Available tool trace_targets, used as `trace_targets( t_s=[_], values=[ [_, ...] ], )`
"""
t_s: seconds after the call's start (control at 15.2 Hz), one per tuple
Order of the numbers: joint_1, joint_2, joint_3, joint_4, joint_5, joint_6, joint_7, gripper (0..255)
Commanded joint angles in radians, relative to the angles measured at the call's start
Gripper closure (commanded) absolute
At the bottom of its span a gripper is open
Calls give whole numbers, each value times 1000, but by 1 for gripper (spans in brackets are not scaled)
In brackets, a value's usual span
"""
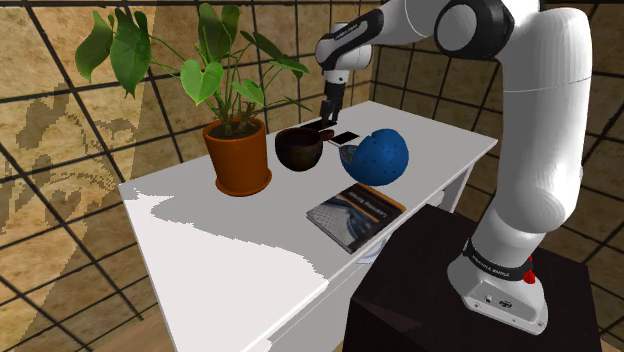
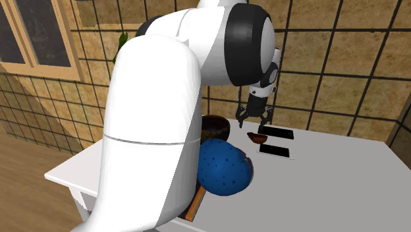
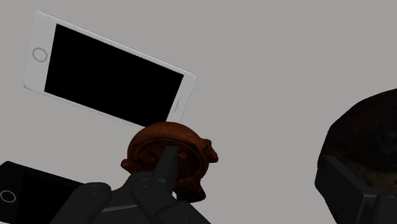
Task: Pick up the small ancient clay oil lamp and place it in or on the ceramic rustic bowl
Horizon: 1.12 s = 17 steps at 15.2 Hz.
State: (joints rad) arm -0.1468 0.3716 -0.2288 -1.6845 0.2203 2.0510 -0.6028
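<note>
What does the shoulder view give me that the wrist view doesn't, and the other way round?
The shoulder view adds the green leafy plant in an orange-brown pot, the blue dotted rounded object, the grey-covered book near the table edge, and the white arm. The wrist view adds a closer look at the small reddish-brown oil lamp, partly behind one black finger, and a black-framed phone beside it. Both share the black gripper, open, the dark brown bowl, the white-framed phone with a black screen and the white table.
</note>
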Motion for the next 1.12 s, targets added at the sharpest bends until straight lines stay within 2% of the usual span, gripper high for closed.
trace_targets(
  t_s=[0.0, 0.46, 0.92, 0.99, 1.06],
  values=[
    [-8, 38, 3, 27, 12, 8, -10, 0],
    [-7, 75, 11, -8, 26, 79, -19, 0],
    [-7, 75, 11, -8, 26, 79, -19, 0],
    [-7, 75, 11, -8, 26, 79, -19, 255],
    [-7, 75, 11, -8, 26, 79, -19, 255]
  ],
)
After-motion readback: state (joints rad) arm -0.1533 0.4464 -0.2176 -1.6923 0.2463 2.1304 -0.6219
